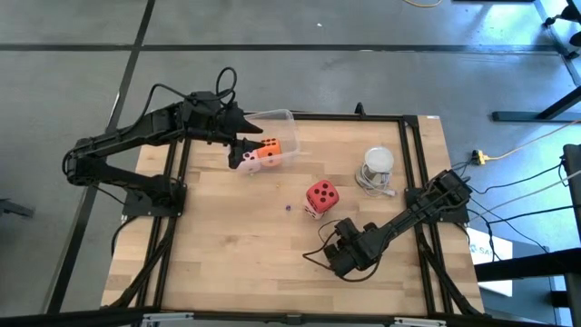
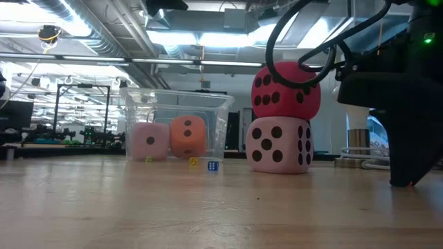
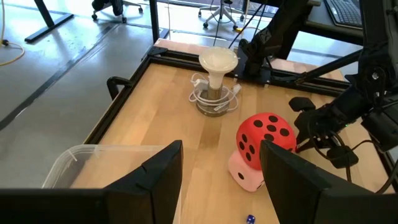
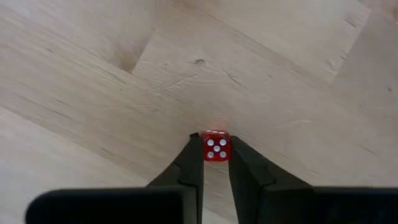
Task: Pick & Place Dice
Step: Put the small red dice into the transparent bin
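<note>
Right gripper [image 4: 216, 163] pinching small red die [image 4: 215, 147]; base hidden.

Grey concrete floor [image 1: 272, 23] surrounds the wooden table [image 1: 245, 236]. Fluorescent ceiling lights [image 2: 208, 34] upper centre; office chairs [image 3: 112, 6] upper left.

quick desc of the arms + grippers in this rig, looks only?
Both are matte black, jointed link arms with loose black cables looping off them. The left gripper has two broad, flat dark fingers with angled edges. The right gripper has narrower black fingers tapering to thin tips. A green indicator light glows on the housing in the low view.
</note>
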